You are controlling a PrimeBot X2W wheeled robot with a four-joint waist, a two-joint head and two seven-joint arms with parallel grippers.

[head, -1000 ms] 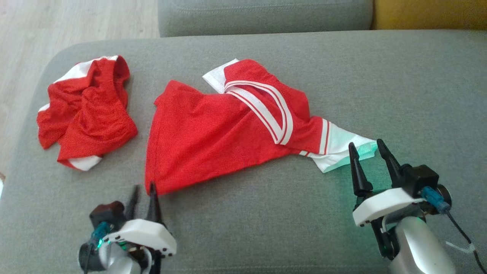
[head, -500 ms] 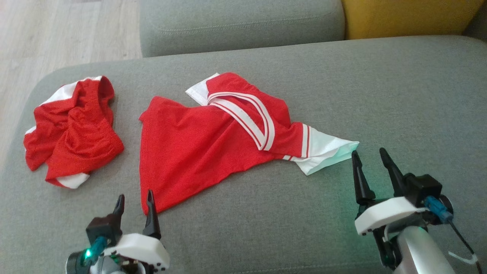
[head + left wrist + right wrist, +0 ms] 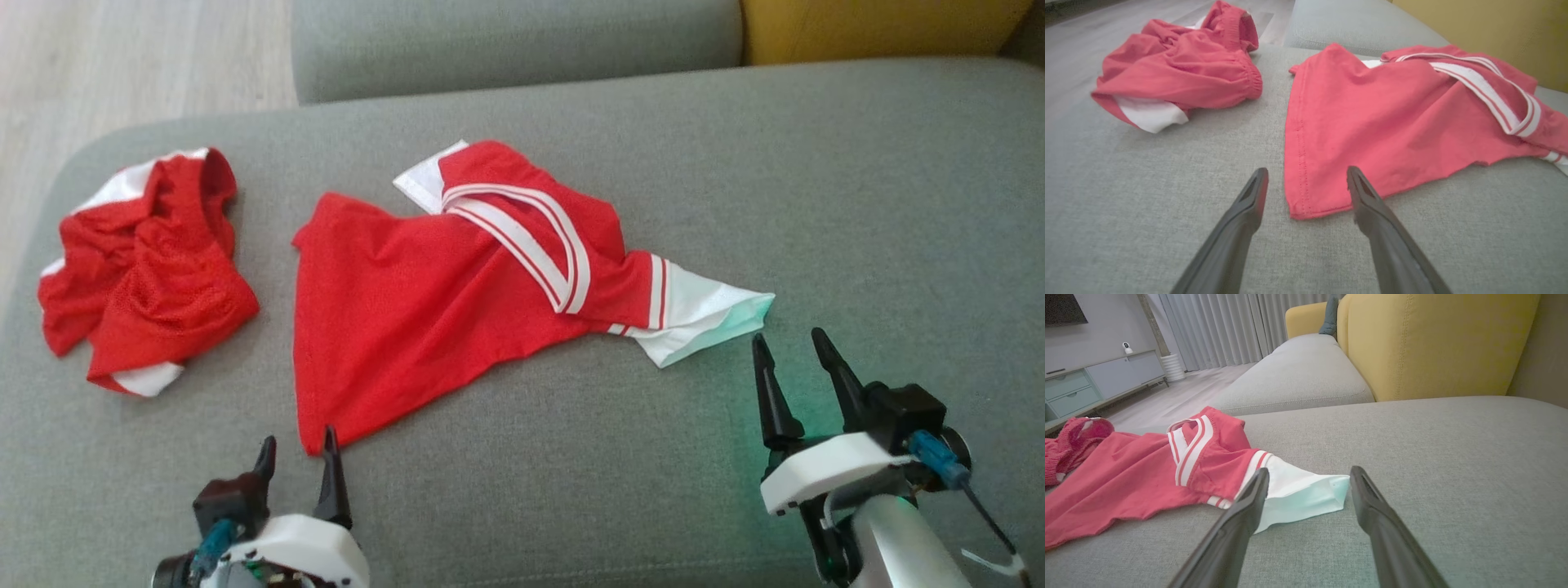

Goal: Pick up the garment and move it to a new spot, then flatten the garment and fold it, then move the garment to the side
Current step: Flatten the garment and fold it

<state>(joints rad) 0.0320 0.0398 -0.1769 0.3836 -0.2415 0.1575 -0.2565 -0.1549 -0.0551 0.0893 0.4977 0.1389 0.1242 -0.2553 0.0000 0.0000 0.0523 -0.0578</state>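
The garment [image 3: 424,310] is a red shirt with white-striped trim. It lies spread and creased on the grey sofa cushion [image 3: 571,457]. My left gripper [image 3: 298,437] is open with its tips at the shirt's near hem corner. In the left wrist view the garment [image 3: 1372,122] has that corner lying between the left gripper [image 3: 1307,171] fingers, ungripped. My right gripper [image 3: 788,336] is open just short of the white sleeve [image 3: 702,314]. The right wrist view has the sleeve [image 3: 1298,494] end lying between the right gripper [image 3: 1309,470] fingers, not held.
A second red garment [image 3: 147,278] lies crumpled near the cushion's left edge, with wood floor [image 3: 122,65] beyond. Another grey cushion [image 3: 506,41] and a yellow backrest [image 3: 882,28] stand at the back. Bare cushion stretches to the right.
My left gripper has opened and the hem corner now lies loose on the cushion. The right gripper stays open, with the sleeve end a little further beyond its tips. The head camera has shifted.
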